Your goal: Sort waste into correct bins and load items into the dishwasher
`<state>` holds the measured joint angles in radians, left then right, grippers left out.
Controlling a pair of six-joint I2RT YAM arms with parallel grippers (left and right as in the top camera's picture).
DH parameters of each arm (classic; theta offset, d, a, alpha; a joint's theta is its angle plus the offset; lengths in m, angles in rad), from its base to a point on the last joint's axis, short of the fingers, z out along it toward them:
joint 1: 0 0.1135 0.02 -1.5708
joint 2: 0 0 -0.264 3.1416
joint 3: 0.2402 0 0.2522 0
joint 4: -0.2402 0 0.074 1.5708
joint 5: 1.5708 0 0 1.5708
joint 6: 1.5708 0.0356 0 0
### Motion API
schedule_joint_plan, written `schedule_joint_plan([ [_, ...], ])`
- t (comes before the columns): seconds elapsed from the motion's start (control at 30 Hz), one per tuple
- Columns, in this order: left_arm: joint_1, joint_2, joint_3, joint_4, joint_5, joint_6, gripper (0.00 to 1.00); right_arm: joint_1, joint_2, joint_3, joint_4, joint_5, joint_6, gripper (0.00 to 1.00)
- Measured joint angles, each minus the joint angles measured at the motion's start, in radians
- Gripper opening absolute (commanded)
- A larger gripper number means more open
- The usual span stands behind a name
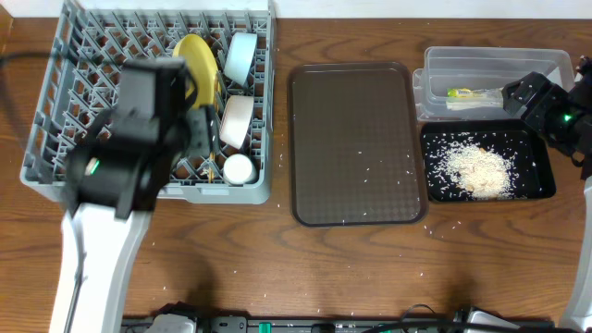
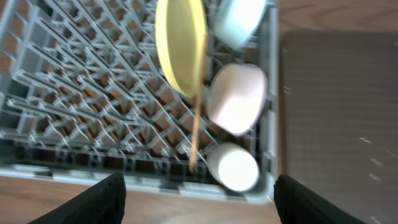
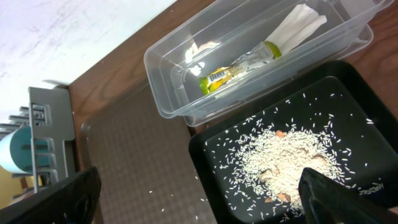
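1. Overhead: yellow plate stands in the rack; wrapper in clear bin.
2. Left wrist: left gripper gapes empty over rack; descending could topple the plate.
3. Right wrist: right gripper spread wide above rice; contact would scatter it.

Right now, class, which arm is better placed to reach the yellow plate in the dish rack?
Left. The left gripper hangs open over the dish rack near the yellow plate; the right gripper is beyond the tray, above the black bin.
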<state>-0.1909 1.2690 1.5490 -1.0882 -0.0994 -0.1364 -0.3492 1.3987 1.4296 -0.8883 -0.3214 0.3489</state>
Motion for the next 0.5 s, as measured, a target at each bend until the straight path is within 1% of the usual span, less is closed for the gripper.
schedule_joint_plan([
  [0.07, -0.002, -0.056, 0.000, -0.029, 0.042, -0.009, 0.79, 0.000, 0.000, 0.000, 0.000, 0.000, 0.000, 0.99],
  [0.1, -0.005, -0.086, 0.000, -0.047, 0.068, -0.014, 0.90, 0.000, 0.000, 0.000, 0.000, 0.000, 0.000, 0.99],
  [0.3, -0.027, -0.223, 0.000, -0.110, 0.169, -0.026, 0.90, 0.000, 0.000, 0.000, 0.000, 0.000, 0.000, 0.99],
  [0.5, -0.027, -0.284, 0.000, -0.113, 0.198, -0.028, 0.91, 0.000, 0.000, 0.000, 0.000, 0.000, 0.000, 0.99],
])
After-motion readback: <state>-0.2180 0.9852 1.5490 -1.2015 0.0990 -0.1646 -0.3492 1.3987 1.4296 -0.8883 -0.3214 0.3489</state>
